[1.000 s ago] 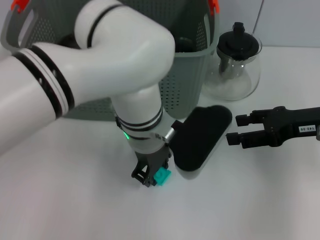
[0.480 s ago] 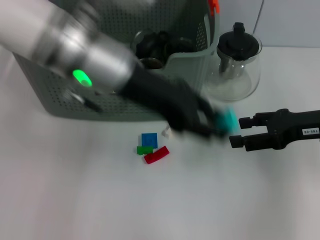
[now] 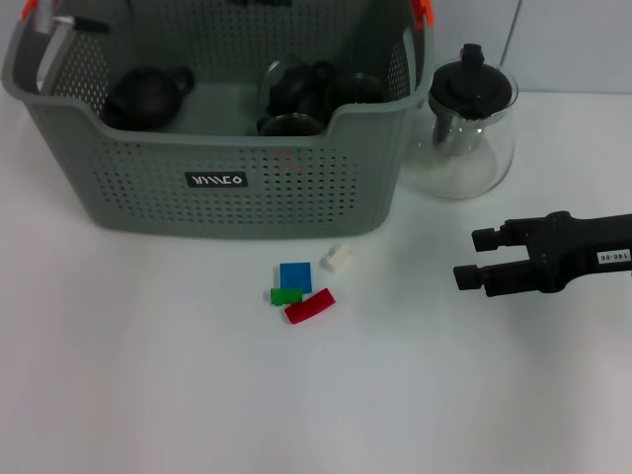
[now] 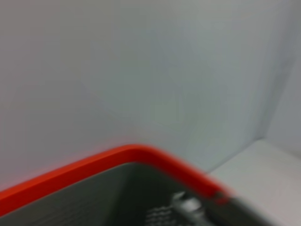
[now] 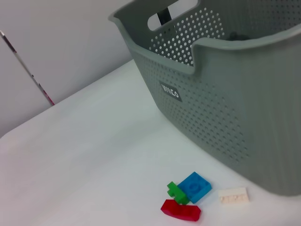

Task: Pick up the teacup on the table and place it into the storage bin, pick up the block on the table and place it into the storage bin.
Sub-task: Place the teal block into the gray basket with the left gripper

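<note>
White worktop, pale wall behind. The storage bin sits at the far left edge with dark teacups already inside; no cup left out that I can see. So I'd call this the block step: blue block, green, red and white lie just in front of the bin. Right gripper hovers by the right edge, jaws apart. Left gripper's out of sight; its camera only catches the bin's orange clip. Plenty of open room around the blocks; mind the glass teapot.

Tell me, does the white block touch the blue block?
Apart. The head view shows bare table between the white block and blue block.
</note>
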`<action>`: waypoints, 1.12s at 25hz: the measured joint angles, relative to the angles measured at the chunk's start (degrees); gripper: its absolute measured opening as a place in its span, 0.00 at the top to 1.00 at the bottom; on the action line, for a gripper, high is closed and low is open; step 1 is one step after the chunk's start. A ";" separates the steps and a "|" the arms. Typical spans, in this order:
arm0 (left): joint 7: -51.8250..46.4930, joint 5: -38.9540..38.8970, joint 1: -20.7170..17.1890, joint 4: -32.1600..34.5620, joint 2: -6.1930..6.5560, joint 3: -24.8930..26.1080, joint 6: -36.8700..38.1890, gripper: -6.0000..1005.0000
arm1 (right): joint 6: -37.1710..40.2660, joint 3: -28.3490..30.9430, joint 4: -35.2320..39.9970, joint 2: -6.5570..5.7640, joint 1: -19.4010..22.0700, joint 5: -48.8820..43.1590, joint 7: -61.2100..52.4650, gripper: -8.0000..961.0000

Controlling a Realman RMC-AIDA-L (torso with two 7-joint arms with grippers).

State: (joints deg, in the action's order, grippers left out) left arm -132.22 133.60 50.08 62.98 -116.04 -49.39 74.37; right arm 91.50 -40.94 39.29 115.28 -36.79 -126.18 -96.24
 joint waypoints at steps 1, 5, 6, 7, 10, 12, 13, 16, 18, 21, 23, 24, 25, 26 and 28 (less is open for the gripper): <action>0.20 1.56 0.92 -2.47 0.00 -0.20 -2.15 0.53 | 0.00 -0.04 0.03 -0.03 -0.11 -0.02 -0.11 0.13; 0.96 4.09 3.39 -10.34 0.19 -0.67 -7.89 0.52 | 0.22 -0.18 0.10 -0.06 -0.46 -0.06 -0.38 0.13; 1.01 4.39 3.67 -11.60 0.23 -0.95 -8.98 0.52 | 0.24 -0.20 0.09 -0.06 -0.51 -0.07 -0.40 0.13; 0.96 4.65 3.85 -12.44 0.26 -1.53 -9.98 0.52 | 0.26 -0.23 0.06 -0.06 -0.52 -0.10 -0.42 0.13; 0.09 6.19 4.21 -13.76 0.03 -3.00 -12.66 0.51 | 0.28 -0.25 0.04 -0.06 -0.58 -0.13 -0.49 0.13; -0.46 7.58 4.59 -14.46 -0.26 -3.11 -14.01 0.51 | 0.30 -0.28 0.03 -0.06 -0.60 -0.13 -0.50 0.13; -0.61 8.12 4.80 -14.91 -0.33 -3.11 -14.39 0.50 | 0.31 -0.31 0.03 -0.05 -0.60 -0.13 -0.51 0.13; -0.65 8.98 5.32 -16.25 -0.55 -3.22 -14.71 0.50 | 0.34 -0.36 0.00 -0.06 -0.60 -0.15 -0.53 0.13; -0.49 9.00 5.38 -16.50 -0.79 -3.56 -14.71 0.49 | 0.35 -0.37 -0.01 -0.06 -0.57 -0.19 -0.58 0.13; -0.44 9.03 5.19 -16.39 -1.23 -4.51 -14.86 0.48 | 0.35 -0.42 -0.01 -0.13 -0.49 -0.23 -0.75 0.13; -0.44 9.04 5.13 -16.29 -1.44 -4.73 -14.85 0.48 | 0.36 -0.47 -0.01 -0.14 -0.46 -0.27 -0.78 0.13; -0.44 9.05 5.12 -16.18 -1.55 -4.73 -14.81 0.48 | 0.38 -0.47 -0.01 -0.15 -0.41 -0.28 -0.79 0.13; -0.44 9.05 5.12 -16.07 -1.65 -4.75 -14.73 0.47 | 0.40 -0.47 -0.01 -0.14 -0.38 -0.28 -0.79 0.13; -0.44 9.05 5.12 -15.92 -1.71 -4.74 -14.64 0.47 | 0.43 -0.47 -0.01 -0.14 -0.32 -0.29 -0.79 0.13; -0.49 9.05 5.10 -15.53 -1.76 -4.75 -14.16 0.47 | 0.47 -0.47 -0.01 -0.14 -0.18 -0.30 -0.76 0.13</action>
State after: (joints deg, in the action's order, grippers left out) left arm -132.71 142.65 55.18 47.44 -117.80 -54.14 60.21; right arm 91.97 -41.40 39.29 115.13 -36.97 -126.48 -97.00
